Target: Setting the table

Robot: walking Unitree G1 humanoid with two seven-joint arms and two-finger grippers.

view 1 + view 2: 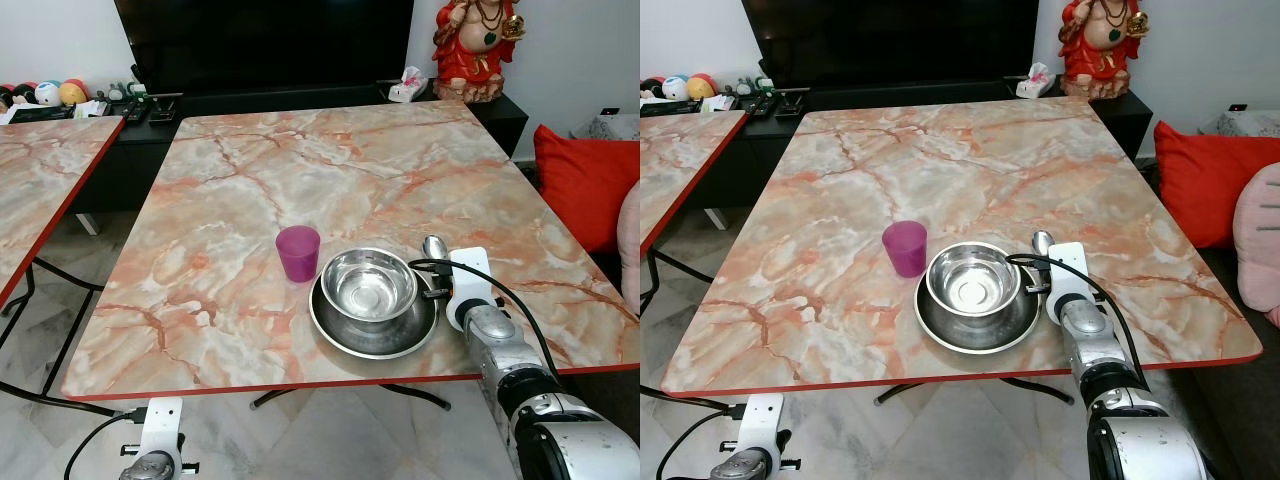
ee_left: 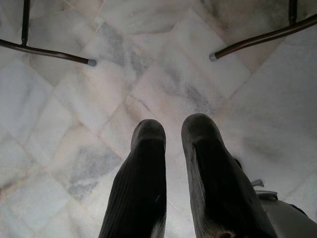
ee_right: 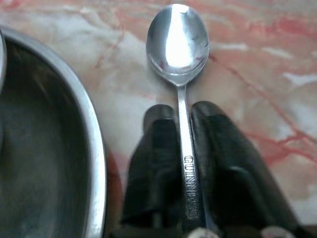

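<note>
My right gripper [image 3: 183, 124] clamps a spoon [image 3: 179, 59] low over the table [image 1: 300, 170], just beside the plate [image 1: 372, 338]. Likely next: lower it, then release. My left gripper [image 2: 173, 144] hangs idle, slightly parted.

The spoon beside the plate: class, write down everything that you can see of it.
The spoon is shiny, polished metal with an oval bowl facing up and a slim straight handle stamped with lettering. It sits low over the marble-patterned table, just right of the steel plate that carries a steel bowl, and does not touch the plate. Its bowl points away from the robot. The right gripper holds the handle between its two black fingers, handle running back between them.
</note>
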